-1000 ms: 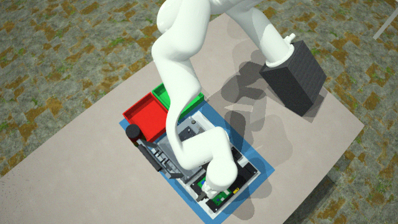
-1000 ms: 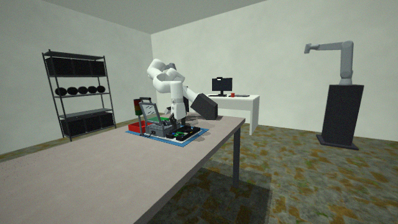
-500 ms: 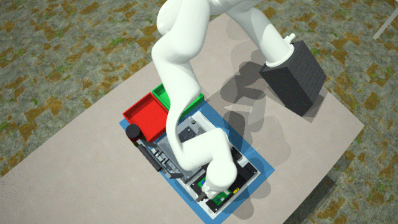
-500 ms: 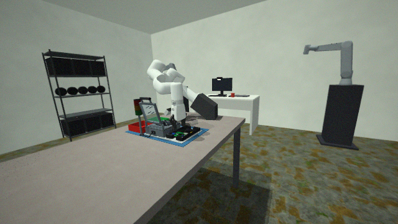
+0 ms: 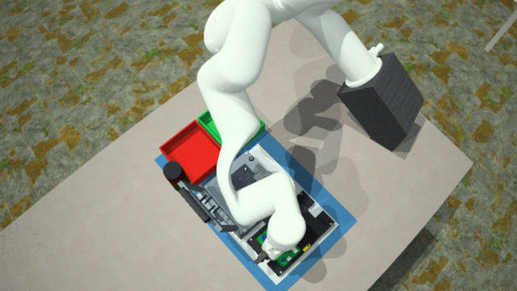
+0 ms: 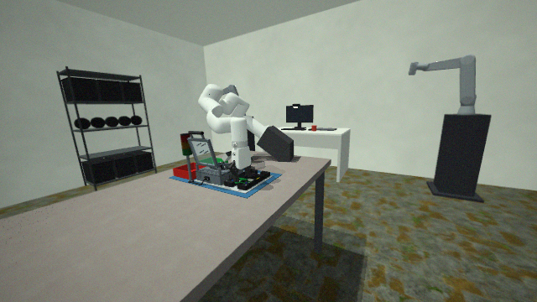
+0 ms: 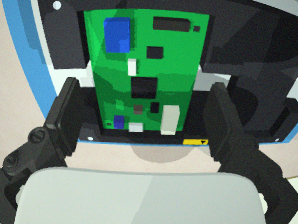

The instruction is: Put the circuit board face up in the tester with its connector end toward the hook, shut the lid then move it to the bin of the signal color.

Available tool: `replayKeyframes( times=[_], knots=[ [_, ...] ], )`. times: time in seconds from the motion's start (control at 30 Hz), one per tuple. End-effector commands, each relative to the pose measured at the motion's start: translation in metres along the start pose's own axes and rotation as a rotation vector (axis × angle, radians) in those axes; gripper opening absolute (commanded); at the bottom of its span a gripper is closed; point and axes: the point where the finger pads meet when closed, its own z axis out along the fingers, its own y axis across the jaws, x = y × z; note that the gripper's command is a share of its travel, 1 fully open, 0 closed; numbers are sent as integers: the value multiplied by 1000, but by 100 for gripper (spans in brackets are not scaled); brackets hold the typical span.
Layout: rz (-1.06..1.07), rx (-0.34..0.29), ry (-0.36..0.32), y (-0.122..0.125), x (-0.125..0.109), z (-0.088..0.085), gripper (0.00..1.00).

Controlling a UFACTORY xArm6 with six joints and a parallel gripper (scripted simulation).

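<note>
The green circuit board (image 7: 147,72) lies face up in a pocket of the black tray (image 7: 246,63). Its white connector (image 7: 170,119) is at the end nearest me. My gripper (image 7: 144,94) is open and empty just above that end, one finger on each side of the board. In the overhead view the gripper (image 5: 263,255) is over the tray's front pocket, and a little of the board (image 5: 287,256) shows beside the wrist. The tester (image 5: 242,178) stands with its lid (image 5: 202,204) raised. The signal tower (image 5: 174,171) is beside it; I see no light on it.
The red bin (image 5: 191,151) and the green bin (image 5: 210,121) stand behind the tester on the blue mat (image 5: 335,226). My own arm hides much of the tester plate. A black block (image 5: 381,101) holds the arm's base at the table's far side.
</note>
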Motion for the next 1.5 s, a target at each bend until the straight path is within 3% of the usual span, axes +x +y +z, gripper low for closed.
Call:
replayKeyframes(
  times=[0.0, 1.47],
  knots=[
    [2, 4, -2, -2, 0, 0, 100],
    [2, 4, -2, -2, -1, 16, 100]
  ],
)
